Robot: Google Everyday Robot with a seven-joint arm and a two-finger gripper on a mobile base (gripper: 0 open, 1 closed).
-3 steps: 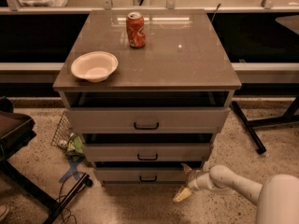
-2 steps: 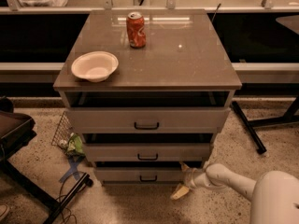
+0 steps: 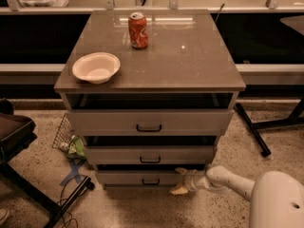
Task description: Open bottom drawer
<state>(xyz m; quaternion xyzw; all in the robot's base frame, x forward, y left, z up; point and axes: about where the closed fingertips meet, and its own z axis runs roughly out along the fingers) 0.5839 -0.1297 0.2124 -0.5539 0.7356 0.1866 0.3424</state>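
Note:
The bottom drawer [image 3: 128, 178] is the lowest of three grey-beige drawers in the cabinet, with a small black bar handle [image 3: 150, 182]. It stands slightly out, with a dark gap above its front. My gripper [image 3: 181, 180] reaches in from the right on a white arm [image 3: 228, 179]. It sits at the drawer's right end, to the right of the handle, touching the front near its top edge. One pale fingertip [image 3: 178, 190] points down in front of the drawer.
The middle drawer [image 3: 150, 154] and top drawer [image 3: 149, 122] also stand slightly open. On the cabinet top [image 3: 190, 61] are a white bowl [image 3: 96, 67] and a red can [image 3: 137, 30]. A wire basket [image 3: 64, 136] and cables lie at left, a black table leg [image 3: 251, 129] at right.
My gripper has moved left along the floor level, from beside the cabinet's lower right corner to the right end of the bottom drawer's front. The drawers look unchanged.

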